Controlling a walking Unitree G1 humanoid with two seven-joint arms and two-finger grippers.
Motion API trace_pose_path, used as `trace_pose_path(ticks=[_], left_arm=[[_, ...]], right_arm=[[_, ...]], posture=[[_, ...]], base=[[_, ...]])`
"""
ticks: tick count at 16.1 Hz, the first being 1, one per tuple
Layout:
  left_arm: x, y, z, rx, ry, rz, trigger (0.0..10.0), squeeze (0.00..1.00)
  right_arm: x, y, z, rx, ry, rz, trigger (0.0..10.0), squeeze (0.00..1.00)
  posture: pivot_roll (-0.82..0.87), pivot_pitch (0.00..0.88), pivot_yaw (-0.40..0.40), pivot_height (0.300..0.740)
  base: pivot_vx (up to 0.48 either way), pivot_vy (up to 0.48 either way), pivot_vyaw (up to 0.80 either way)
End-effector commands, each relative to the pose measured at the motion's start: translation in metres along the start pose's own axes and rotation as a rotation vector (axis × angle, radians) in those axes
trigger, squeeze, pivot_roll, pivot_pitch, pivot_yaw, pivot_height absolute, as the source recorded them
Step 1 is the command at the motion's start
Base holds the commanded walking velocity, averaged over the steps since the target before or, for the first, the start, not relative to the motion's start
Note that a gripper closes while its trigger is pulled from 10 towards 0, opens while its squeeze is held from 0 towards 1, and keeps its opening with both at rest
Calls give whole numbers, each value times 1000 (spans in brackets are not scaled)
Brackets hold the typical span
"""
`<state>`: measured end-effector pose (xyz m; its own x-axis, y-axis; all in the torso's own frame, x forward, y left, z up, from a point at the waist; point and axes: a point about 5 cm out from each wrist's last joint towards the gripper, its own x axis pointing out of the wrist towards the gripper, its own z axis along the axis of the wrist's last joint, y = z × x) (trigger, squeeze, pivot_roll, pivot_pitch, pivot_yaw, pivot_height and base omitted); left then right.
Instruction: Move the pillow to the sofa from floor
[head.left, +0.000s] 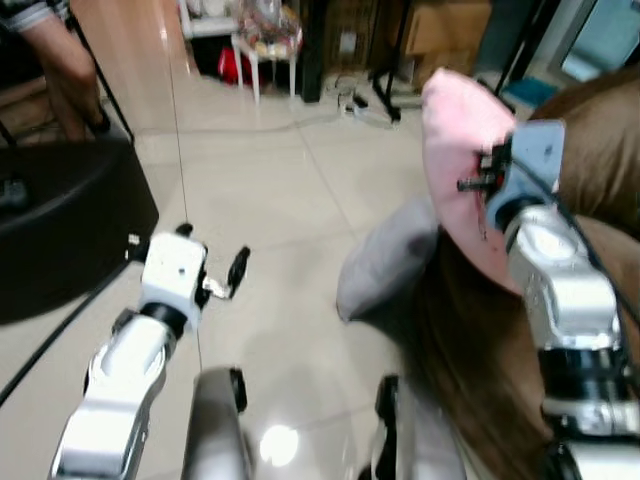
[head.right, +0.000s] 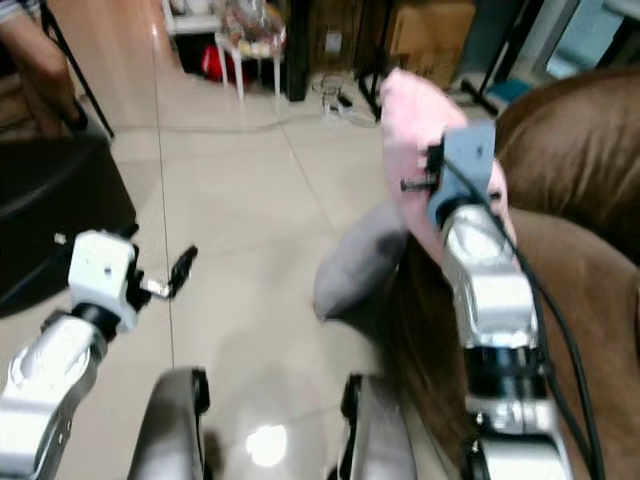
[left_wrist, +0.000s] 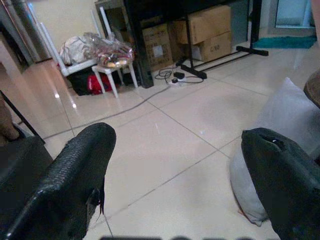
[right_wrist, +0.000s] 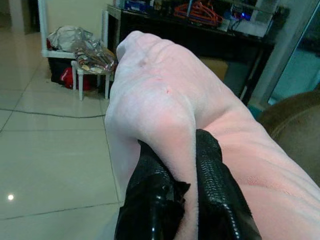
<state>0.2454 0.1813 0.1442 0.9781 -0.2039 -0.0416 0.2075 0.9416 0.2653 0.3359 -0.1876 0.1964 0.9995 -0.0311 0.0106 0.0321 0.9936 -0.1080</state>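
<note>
Far left we see a person's leg (head.left: 62, 62) next to a dark rounded seat (head.left: 60, 225) on the tiled floor (head.left: 270, 200).

Left tool (head.left: 215, 270) is released: fingers (left_wrist: 70, 180) spread wide with only air between them, hovering over bare floor tiles just beside the dark seat. Through the left wrist view we see a white stool (left_wrist: 112, 67) piled with bags, cardboard boxes (left_wrist: 205, 30) under a dark rack, and a cable (left_wrist: 150, 92) running across the floor at the far side of the room.

Center: a grey pillow (head.left: 385, 260) lies on the floor, leaning against the front edge of the brown sofa (head.right: 580, 300). It also shows in the left wrist view past the left tool's finger.

Right: right tool (right_wrist: 182, 185) is clenched on the pink pillow (head.left: 460, 150), fingers pinching a fold of fabric. The pink pillow is off the floor, held upright in the air above the sofa's front edge, over the grey pillow. We can't tell whether its lower edge touches the sofa; the right arm (head.right: 490, 300) covers that part. The arm reaches up along the sofa's front corner, with its cable trailing over the sofa's brown cushion.
</note>
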Motion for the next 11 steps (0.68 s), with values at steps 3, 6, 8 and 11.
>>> trace_pose_path(ticks=[3,6,8,11], left_arm=[[2,-1,3,7,-25,28,10000,0],[2,3,0,34,1,77,10000,0],[2,7,0,53,4,110,10000,0],[2,6,0,57,7,116,10000,0]], right_arm=[[-5,6,7,29,-22,-9,10000,0],[-6,10,6,36,-19,-3,10000,0],[-8,11,2,41,-5,-2,10000,0],[-10,14,0,47,5,-1,10000,0]], posture=[[29,0,-72,613],[28,0,-75,643],[28,0,-75,663],[30,0,-78,693]], base=[[0,0,0],[0,0,0],[0,0,0],[0,0,0]])
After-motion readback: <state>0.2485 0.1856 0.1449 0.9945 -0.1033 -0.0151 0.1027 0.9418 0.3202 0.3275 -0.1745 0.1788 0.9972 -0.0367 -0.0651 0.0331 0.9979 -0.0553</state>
